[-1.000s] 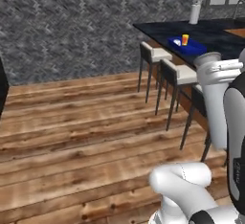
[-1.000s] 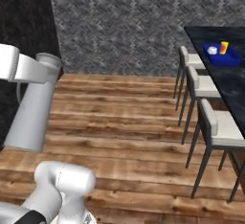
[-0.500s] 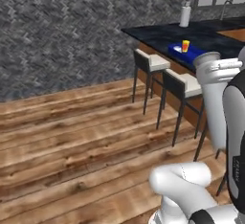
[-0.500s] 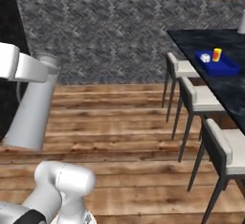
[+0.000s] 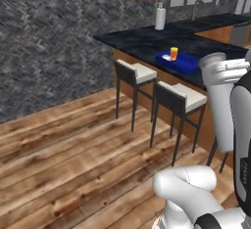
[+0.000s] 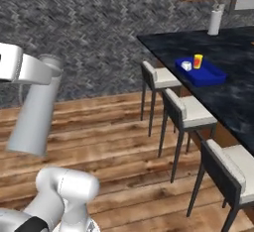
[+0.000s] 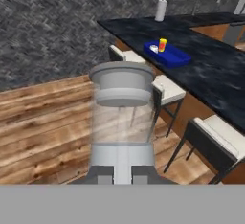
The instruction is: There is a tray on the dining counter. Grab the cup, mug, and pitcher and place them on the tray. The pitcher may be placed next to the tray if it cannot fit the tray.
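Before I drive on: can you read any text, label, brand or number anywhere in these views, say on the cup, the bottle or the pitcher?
None readable.
Cup: a red mark on its side, too small to read.
White bottle: no label visible.
Pitcher: plain, unmarked.

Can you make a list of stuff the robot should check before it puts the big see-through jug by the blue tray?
1. Pitcher held in the gripper: ok, it stands upright just above the fingertips.
2. Cup on the tray: ok.
3. Mug on the tray: ok, beside the cup.
4. Free space on the tray for the pitcher: ok, the near half looks bare.
5. Robot close enough to the counter to reach: not ok, it looks too far, with stools between.
6. Grip firm enough: cannot tell.
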Motion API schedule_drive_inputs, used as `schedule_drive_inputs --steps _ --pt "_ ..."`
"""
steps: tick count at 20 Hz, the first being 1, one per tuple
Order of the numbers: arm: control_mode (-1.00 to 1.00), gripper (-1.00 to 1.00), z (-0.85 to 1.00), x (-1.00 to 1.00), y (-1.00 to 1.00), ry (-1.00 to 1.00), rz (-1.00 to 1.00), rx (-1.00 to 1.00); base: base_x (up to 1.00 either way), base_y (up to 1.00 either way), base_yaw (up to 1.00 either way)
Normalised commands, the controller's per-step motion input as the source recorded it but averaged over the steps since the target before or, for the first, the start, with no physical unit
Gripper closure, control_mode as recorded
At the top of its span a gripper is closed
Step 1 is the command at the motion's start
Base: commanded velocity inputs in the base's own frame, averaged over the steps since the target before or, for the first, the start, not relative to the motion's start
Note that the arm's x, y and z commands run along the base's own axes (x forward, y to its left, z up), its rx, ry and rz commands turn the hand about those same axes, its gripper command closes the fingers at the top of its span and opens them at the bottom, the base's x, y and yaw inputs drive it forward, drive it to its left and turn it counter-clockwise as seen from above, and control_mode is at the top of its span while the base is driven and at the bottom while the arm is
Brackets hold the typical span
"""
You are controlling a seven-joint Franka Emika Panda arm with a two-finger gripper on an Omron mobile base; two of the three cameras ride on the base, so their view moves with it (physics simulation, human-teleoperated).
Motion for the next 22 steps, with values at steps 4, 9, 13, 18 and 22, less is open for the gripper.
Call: schedule_drive_inputs --steps 4,9,13,18,22 --pt "1.00 1.00 0.00 0.00 0.00 0.00 0.00 0.00 0.56 0.59 -0.47" --pt "1.00 1.00 0.00 0.00 0.00 0.00 0.00 0.00 0.43 0.66 -0.50" --pt "1.00 1.00 0.00 0.00 0.00 0.00 0.00 0.00 0.39 0.69 -0.50" --pt "1.00 1.00 0.00 0.00 0.00 0.00 0.00 0.00 0.43 0.72 -0.50" --pt "1.00 1.00 0.00 0.00 0.00 0.00 0.00 0.00 0.41 0.76 -0.49"
